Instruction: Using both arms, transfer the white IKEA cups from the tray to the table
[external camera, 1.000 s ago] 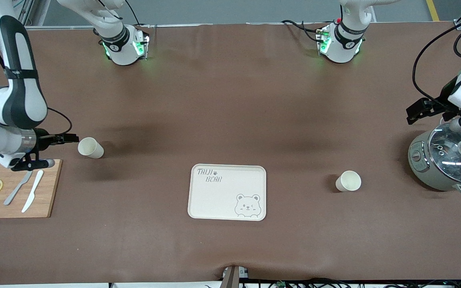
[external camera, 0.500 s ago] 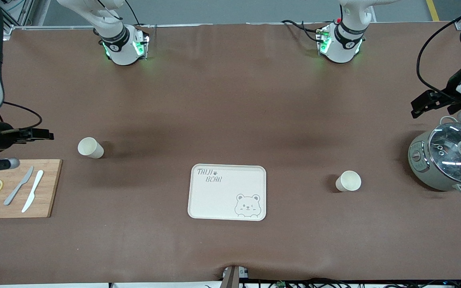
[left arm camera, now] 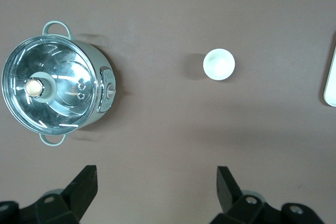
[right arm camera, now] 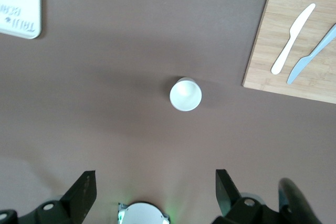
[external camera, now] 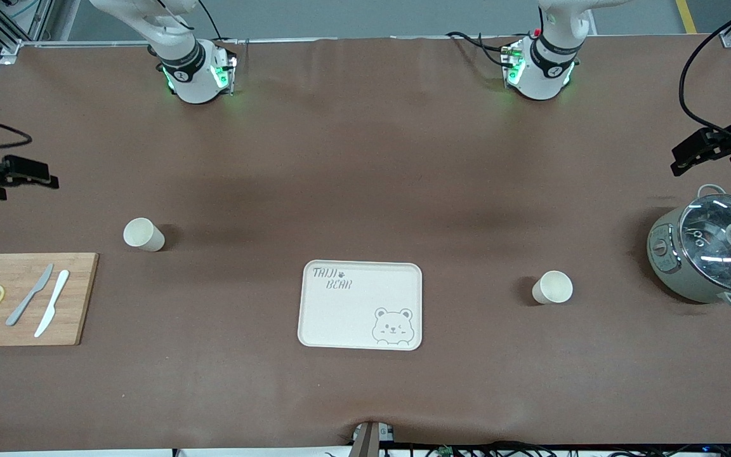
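Both end effectors, left [external camera: 695, 152] and right [external camera: 26, 172], are spread wide, empty, and have been withdrawn outward. Both white IKEA cups [external camera: 143, 234] [external camera: 553, 287] are left standing on the surface [external camera: 365, 158], the tray [external camera: 340, 317] emptied; the task appears done.

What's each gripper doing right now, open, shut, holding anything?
Left gripper: open, holding nothing, up over the table near the pot.
Right gripper: open, holding nothing, up over the table near the cutting board.
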Controlling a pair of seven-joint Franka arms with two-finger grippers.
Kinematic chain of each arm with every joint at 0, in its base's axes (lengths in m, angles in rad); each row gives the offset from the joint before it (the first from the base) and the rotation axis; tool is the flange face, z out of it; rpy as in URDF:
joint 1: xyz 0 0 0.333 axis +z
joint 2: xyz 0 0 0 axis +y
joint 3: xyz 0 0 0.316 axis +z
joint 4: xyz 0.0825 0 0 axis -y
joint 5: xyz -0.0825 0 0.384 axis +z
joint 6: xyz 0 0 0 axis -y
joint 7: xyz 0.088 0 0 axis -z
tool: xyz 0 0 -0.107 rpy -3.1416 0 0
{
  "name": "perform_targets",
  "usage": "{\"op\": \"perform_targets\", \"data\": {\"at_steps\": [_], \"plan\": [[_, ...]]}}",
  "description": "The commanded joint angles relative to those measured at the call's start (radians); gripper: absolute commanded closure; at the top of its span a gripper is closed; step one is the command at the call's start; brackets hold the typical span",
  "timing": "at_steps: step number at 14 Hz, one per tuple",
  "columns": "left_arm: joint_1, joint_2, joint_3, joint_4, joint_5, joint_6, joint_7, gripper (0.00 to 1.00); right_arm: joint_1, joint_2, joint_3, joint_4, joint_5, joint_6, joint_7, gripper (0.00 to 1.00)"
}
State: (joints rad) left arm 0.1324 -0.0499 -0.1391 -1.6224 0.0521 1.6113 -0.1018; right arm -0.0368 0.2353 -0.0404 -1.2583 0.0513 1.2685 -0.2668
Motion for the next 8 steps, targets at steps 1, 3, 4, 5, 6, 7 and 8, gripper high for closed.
{"op": "perform_targets", "data": {"at_steps": [1, 3, 4, 5, 6, 7, 8], "plan": [[0.007, 0.004, -0.005, 0.038, -0.005, -0.031, 0.011, 0.00, 0.006, -0.057, 0.005, -0.021, -0.010, -0.029, -0.002, 0.00], [0.007, 0.004, -0.004, 0.041, 0.000, -0.031, 0.013, 0.00, 0.011, -0.123, 0.011, -0.076, -0.002, -0.008, -0.003, 0.00], [0.007, 0.002, -0.004, 0.041, 0.000, -0.039, 0.013, 0.00, 0.038, -0.154, 0.014, -0.093, -0.007, -0.003, -0.003, 0.00], [0.007, 0.002, -0.005, 0.041, 0.000, -0.053, 0.011, 0.00, 0.057, -0.180, 0.014, -0.108, -0.014, -0.003, 0.000, 0.00], [0.006, -0.002, -0.010, 0.039, -0.003, -0.054, 0.011, 0.00, 0.057, -0.195, 0.014, -0.118, -0.016, 0.003, 0.000, 0.00], [0.004, -0.007, -0.014, 0.039, -0.006, -0.068, 0.011, 0.00, 0.051, -0.206, 0.014, -0.140, -0.016, 0.023, 0.000, 0.00], [0.003, -0.007, -0.016, 0.041, -0.012, -0.076, 0.013, 0.00, 0.049, -0.243, 0.014, -0.197, -0.016, 0.072, -0.003, 0.00]]}}
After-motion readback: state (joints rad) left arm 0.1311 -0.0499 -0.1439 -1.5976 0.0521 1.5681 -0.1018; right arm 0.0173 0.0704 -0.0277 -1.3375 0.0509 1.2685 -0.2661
